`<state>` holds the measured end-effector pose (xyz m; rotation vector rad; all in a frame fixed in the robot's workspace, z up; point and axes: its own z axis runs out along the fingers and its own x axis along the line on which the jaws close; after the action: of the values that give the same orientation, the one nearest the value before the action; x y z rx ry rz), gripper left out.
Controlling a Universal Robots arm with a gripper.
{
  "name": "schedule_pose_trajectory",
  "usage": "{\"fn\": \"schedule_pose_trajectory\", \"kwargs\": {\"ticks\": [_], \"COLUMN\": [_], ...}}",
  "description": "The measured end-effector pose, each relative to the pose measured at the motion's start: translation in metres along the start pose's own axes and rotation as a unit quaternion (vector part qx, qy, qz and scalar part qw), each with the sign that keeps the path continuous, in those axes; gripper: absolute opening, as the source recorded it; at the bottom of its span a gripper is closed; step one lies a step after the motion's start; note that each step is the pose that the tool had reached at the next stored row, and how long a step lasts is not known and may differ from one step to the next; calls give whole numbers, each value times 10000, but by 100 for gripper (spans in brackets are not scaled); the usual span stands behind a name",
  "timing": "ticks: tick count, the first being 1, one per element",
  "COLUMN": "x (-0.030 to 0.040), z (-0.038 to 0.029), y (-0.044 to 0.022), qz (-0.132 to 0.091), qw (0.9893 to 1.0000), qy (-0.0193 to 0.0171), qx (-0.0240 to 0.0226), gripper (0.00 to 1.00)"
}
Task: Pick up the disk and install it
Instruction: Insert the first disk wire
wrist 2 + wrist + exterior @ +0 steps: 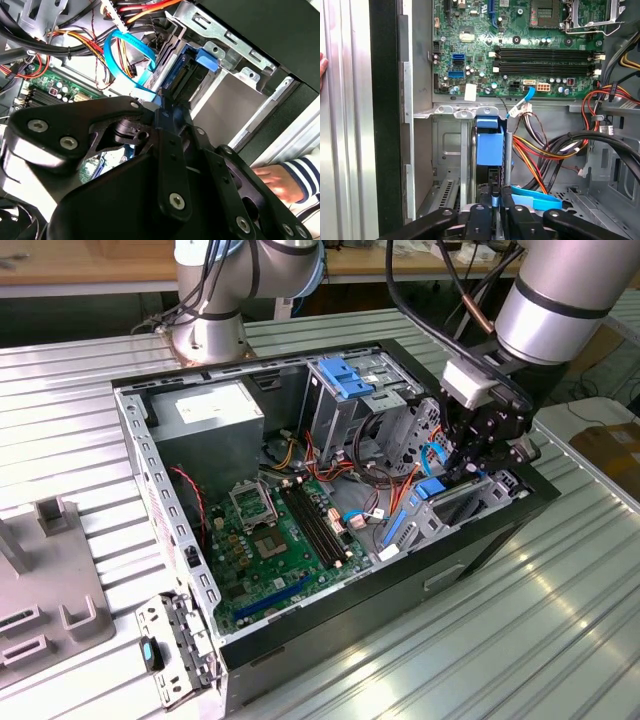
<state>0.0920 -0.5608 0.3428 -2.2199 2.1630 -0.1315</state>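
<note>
Gripper (pixel 463 472) is clenching the disk (pixel 489 146), which is standing on edge in the drive bay (pixel 482 502), sitting at three o'clock inside the computer case (pixel 400 590) in the exterior view.

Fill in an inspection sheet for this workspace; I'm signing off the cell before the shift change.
Surface: ribbed metal table carrying an open computer case.
Job's things: the disk stands on edge in the case's drive cage, blue carrier showing.
Clutter: grey fixture block and a metal bracket on the exterior view's left.
Hand: the hand is shut on the disk.
Cables: blue data cable and coloured wire bundle run close by the cage.
Surroundings: a person's striped sleeve beside the case.
</note>
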Motion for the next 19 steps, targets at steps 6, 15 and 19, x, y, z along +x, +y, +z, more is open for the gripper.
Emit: {"fn": "schedule_pose_trajectory", "kwargs": {"ticks": [6,15,19], "x": [0,5,-15], "z": [-1,-218,-284], "y": [0,-19,-26], "qz": [0,-1,-1], "qw": [10000,10000,10000], "qy": [1,1,1], "qx": [0,0,0], "gripper": [30,49,49]}}
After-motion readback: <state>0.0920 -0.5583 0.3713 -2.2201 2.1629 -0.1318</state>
